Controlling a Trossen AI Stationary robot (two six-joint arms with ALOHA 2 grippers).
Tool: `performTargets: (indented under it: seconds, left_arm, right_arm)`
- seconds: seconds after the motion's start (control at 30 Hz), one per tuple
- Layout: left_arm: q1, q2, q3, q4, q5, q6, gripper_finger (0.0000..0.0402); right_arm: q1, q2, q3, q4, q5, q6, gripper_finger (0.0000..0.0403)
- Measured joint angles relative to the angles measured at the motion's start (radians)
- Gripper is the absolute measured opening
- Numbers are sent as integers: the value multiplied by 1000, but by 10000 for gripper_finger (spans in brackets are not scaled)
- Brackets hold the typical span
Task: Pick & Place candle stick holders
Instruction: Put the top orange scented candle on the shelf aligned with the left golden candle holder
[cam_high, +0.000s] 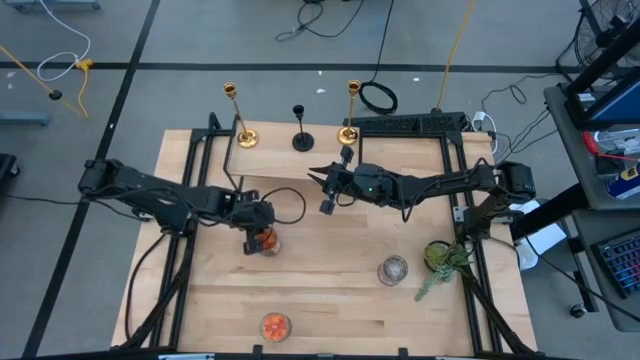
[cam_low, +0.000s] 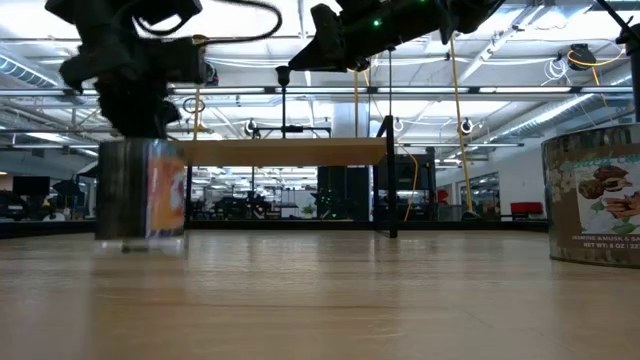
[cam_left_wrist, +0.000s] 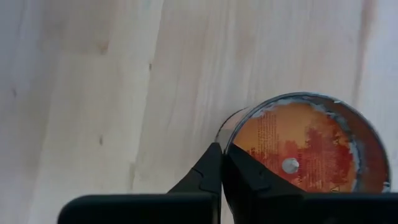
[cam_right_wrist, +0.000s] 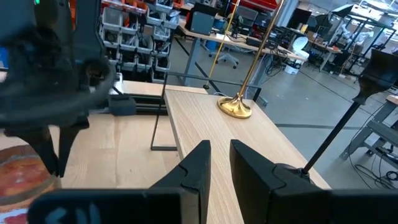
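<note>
Three candle stick holders standing in row on raised shelf at counter's (cam_high: 330, 300) far edge: brass holder (cam_high: 236, 118) at left, black holder (cam_high: 301, 128) in middle, second brass holder (cam_high: 350, 112) at right. Right gripper (cam_high: 322, 190) hovering just in front of row, jaws slightly parted, gripping nothing. Left gripper (cam_high: 262, 236) sitting at orange candle jar (cam_high: 266, 242), jaws closed on its glass rim. No holder in any jaws; judging placement of holders apparently done or not yet begun, cannot tell which.
</note>
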Motion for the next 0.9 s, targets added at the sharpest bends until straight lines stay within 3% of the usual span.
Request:
performTargets:
  seconds: [0.23, 0.37, 0.6, 0.73, 0.9]
  left_arm:
    - [-1, -1, 137, -68, -46, 57, 5]
    - [2, -1, 247, -127, -183, 14, 8]
    - [62, -3, 515, -432, -350, -67, 5]
    - [151, -7, 611, -571, -337, -66, 5]
    - [298, -15, 618, -641, -306, -21, 4]
  right_arm:
    - [0, 0, 0, 0, 0, 0, 55]
    - [0, 0, 0, 0, 0, 0, 55]
    - [0, 0, 0, 0, 0, 7, 55]
    - [0, 0, 0, 0, -1, 10, 55]
    - [0, 0, 0, 0, -1, 10, 55]
